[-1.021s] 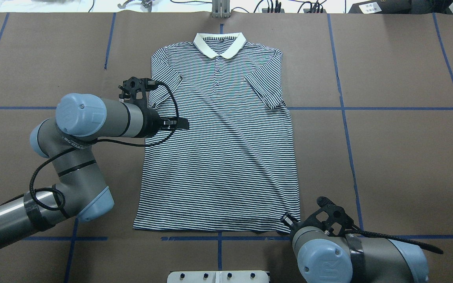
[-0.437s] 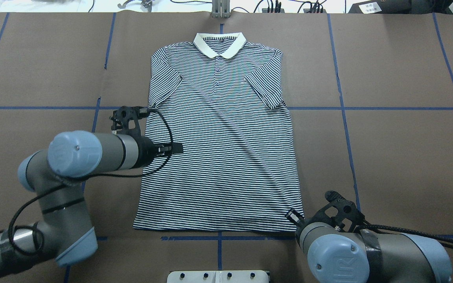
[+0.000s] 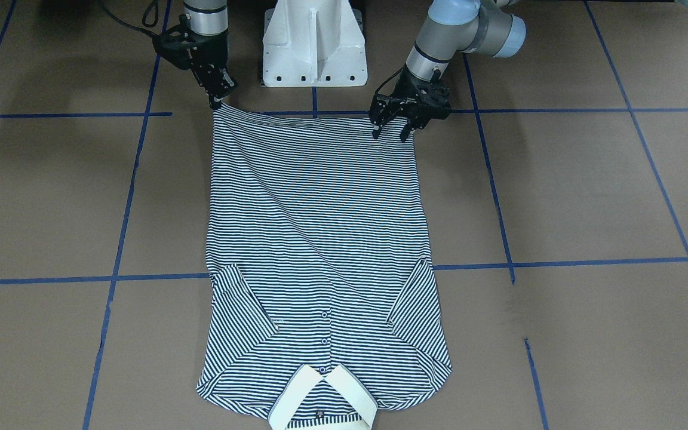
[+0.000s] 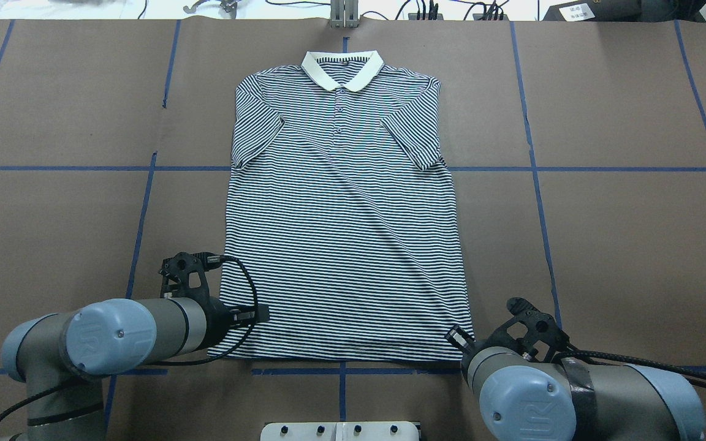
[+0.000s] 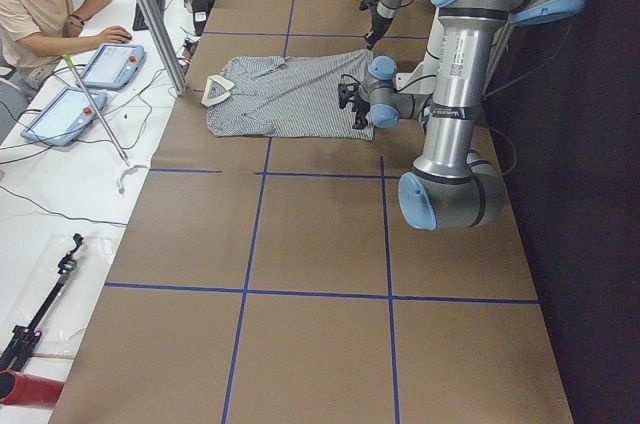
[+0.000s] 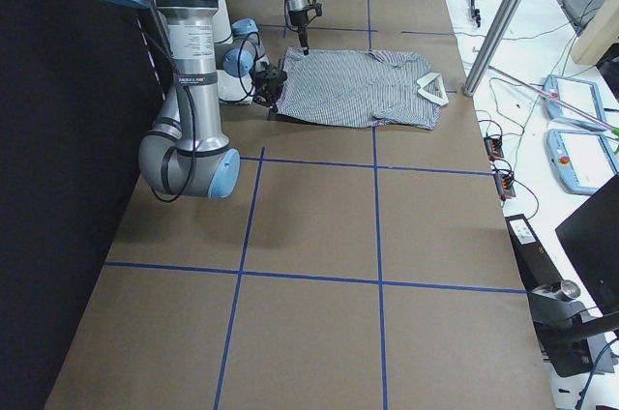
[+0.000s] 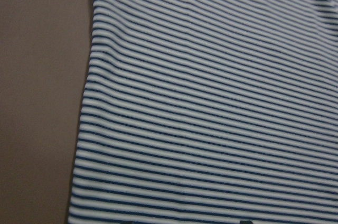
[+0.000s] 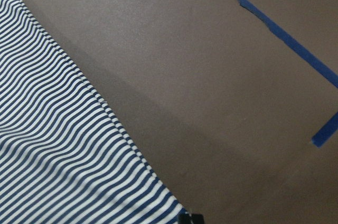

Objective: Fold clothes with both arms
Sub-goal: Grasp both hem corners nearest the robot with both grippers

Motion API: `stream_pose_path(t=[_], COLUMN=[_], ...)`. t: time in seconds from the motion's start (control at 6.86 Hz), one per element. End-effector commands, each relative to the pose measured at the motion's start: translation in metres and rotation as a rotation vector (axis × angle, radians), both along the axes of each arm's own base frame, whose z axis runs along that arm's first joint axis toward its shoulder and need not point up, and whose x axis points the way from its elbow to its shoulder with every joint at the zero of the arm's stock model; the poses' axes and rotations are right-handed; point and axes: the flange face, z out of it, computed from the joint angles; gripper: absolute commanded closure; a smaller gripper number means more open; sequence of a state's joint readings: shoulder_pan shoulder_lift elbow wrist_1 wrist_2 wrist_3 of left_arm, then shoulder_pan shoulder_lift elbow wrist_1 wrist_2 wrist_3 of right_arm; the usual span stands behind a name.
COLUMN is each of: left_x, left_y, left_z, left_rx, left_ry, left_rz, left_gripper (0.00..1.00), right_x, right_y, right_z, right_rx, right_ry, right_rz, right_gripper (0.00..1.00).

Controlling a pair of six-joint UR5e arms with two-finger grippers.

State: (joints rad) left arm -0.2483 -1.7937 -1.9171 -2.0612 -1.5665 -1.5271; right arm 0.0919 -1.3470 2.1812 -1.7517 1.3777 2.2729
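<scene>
Striped polo shirt [image 4: 341, 233] flat, face-up, sleeves folded inward; left arm [image 4: 114, 334], right arm [image 4: 604, 398] low at hem corners.

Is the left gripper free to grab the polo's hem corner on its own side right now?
Probably yes. The left gripper hangs open over the hem of the polo shirt, close to that corner, and nothing lies on or beside the cloth there to block it.

The brown desk [image 4: 622, 245], gridded with blue tape [image 4: 604, 168], carries a striped polo shirt [image 4: 344, 245] lying flat, sleeves folded inward.
</scene>
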Motion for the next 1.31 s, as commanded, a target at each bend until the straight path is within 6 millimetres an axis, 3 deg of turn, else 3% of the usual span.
stream_pose_path(t=[0.0, 0.87, 1.17], left_x=[0.0, -0.008, -0.007], left_y=[0.009, 0.017, 0.027], left_z=[0.001, 0.008, 0.019], left_rx=[-0.021, -0.097, -0.13], left_ry=[-0.076, -0.157, -0.183], left_rz=[0.01, 0.021, 0.028], left_gripper=[0.27, 0.27, 0.28], right_x=[-0.001, -0.003, -0.004], right_y=[0.001, 0.004, 0.006], right_z=[-0.002, -0.003, -0.003], right_rx=[0.0, 0.001, 0.001], right_ry=[-0.003, -0.007, -0.005], right_rz=[-0.001, -0.006, -0.011], right_gripper=[1.0, 1.0, 1.0])
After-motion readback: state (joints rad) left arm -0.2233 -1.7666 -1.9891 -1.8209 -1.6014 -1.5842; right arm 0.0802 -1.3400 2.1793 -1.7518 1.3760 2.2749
